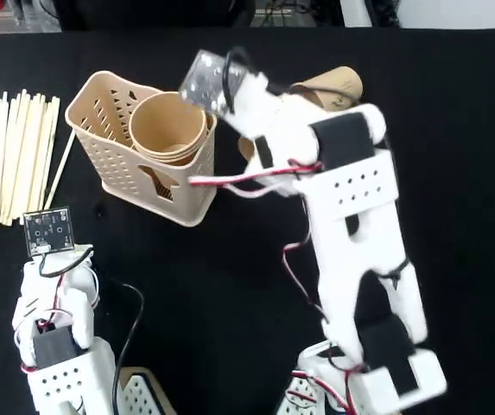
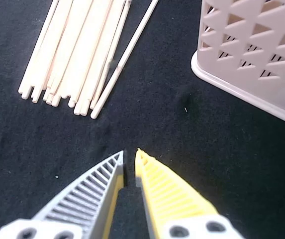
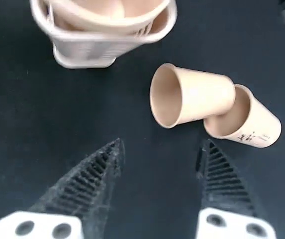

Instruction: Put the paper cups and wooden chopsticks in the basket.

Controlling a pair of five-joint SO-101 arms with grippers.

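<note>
2 tan paper cups [image 3: 192, 99] lie on their sides near the spread-open right tool [image 3: 163, 143]; left tool [image 2: 129, 153] clenched empty.

No text, number or sign can be read. A short line of dark print is seen on the side of one paper cup [image 3: 254, 122], which lies on the desk [image 3: 57, 114] to the right of the basket [image 3: 82, 50], but its characters cannot be made out.
</note>
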